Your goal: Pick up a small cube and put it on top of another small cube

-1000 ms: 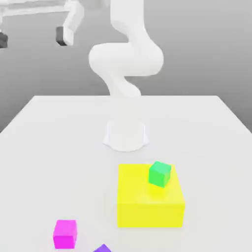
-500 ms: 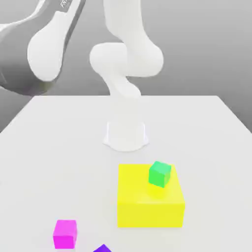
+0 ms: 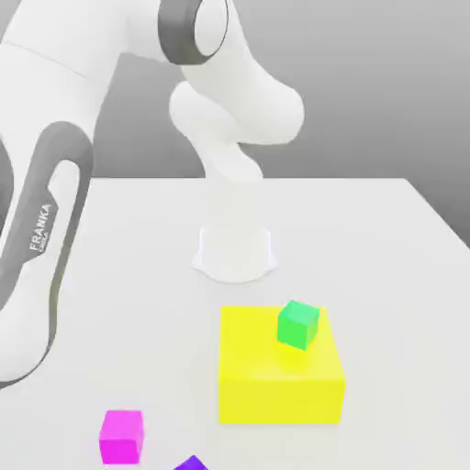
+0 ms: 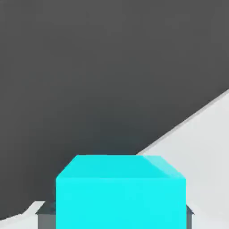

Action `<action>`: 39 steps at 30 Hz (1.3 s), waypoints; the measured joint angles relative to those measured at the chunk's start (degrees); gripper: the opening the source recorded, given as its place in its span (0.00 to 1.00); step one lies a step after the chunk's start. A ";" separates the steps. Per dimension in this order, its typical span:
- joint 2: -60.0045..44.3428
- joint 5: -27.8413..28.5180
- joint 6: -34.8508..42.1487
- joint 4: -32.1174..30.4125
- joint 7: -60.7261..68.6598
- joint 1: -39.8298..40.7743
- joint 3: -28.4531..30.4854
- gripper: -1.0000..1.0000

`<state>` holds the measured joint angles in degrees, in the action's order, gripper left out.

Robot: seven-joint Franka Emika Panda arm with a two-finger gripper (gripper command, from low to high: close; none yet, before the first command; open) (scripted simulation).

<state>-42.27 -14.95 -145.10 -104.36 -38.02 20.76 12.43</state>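
A small cube (image 3: 298, 324) sits on the block (image 3: 275, 381), another cube (image 3: 121, 435) left.

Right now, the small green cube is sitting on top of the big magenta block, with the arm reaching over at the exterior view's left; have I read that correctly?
Not quite: the block under the green cube is yellow, not magenta. The exterior view shows the green cube resting on the big yellow block, while the magenta cube is a small one lying apart on the table. The arm does reach over at the exterior view's left.

Simulated robot test bench, not a real room: plain white table (image 3: 386, 239) w/ white robot arm (image 3: 229, 110), flat grey backdrop, and only toy-like colored blocks, e.g. yellow block (image 3: 275, 376), magenta cube (image 3: 121, 435).
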 joint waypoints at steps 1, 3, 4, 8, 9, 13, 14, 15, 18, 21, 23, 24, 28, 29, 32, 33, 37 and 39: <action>-0.60 -0.16 -0.41 0.16 0.09 0.07 -0.10 0.00; 1.52 0.34 1.19 -0.40 -0.23 -0.42 0.56 0.00; 3.26 0.79 2.48 -0.85 -0.51 -0.78 1.04 0.00; 11.24 1.54 5.54 -5.71 -2.21 -3.99 0.94 0.00; 13.31 1.57 5.77 -7.50 -2.78 -5.15 0.51 0.00; 21.70 1.89 6.53 -14.88 -5.27 -9.90 -1.41 0.00; 23.81 2.13 6.67 -16.75 -6.03 -11.02 -1.98 0.00; 25.93 2.39 6.80 -18.62 -6.80 -12.12 -2.57 0.00; 32.27 3.36 7.21 -24.23 -9.23 -15.18 -4.54 0.00; 38.57 4.56 7.60 -29.85 -11.86 -19.03 -6.81 0.00; 42.75 5.41 7.86 -33.59 -13.67 -21.82 -7.83 0.00; 44.83 5.88 7.98 -35.46 -14.61 -22.96 -8.34 0.00; 53.07 7.75 8.52 -42.95 -18.39 -25.13 -11.47 0.00; 55.11 8.15 8.66 -44.81 -19.29 -25.70 -12.47 0.00; 61.19 9.19 9.12 -50.41 -21.86 -27.38 -15.60 0.00; 63.22 9.47 9.28 -52.27 -22.66 -27.90 -16.70 0.00; 65.15 10.15 5.86 -57.64 -24.64 -28.86 -19.72 0.00; 61.88 10.37 1.34 -58.90 -24.94 -28.71 -20.24 0.00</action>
<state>19.61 -4.58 -143.76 -163.26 -62.96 -7.95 -7.81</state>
